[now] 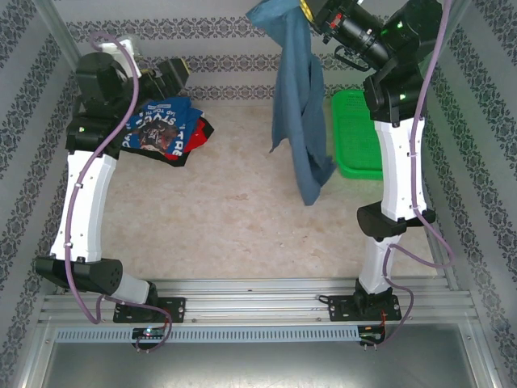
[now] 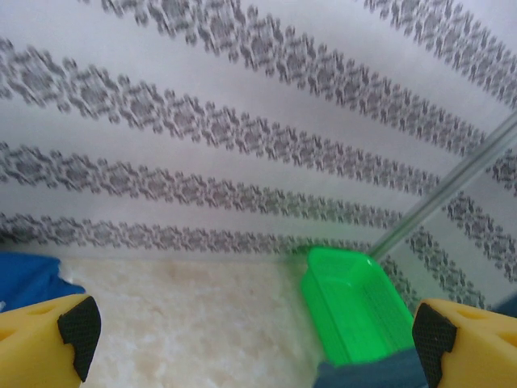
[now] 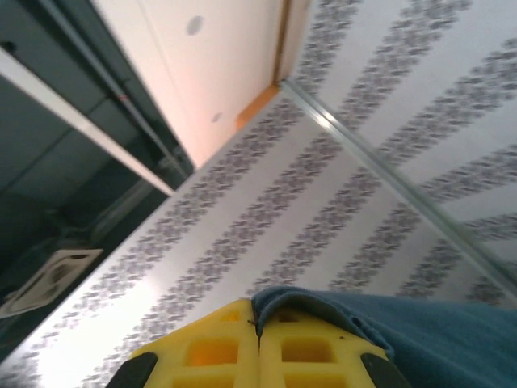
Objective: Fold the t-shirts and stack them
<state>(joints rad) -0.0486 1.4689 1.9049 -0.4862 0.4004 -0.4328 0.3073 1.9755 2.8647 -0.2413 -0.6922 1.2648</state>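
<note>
nearest, over the middle of the surface (image 1: 234,226), the slate-blue t-shirt (image 1: 299,113) hung in a long twisted drop. it was held high probably so that the cloth could fall open for folding. the right end effector (image 3: 258,349) was clenched on its top edge. beside the shirt lay the green basket (image 1: 354,137), and the visible part inside held nothing. far left, the left end effector (image 2: 257,335) stood released beside the pile of printed t-shirts (image 1: 166,133).

The middle of the tabletop (image 1: 234,218) lies open, flanked right by the hanging slate-blue shirt (image 1: 299,113) and green basket (image 1: 351,137), far left by the shirt pile (image 1: 166,129).
</note>
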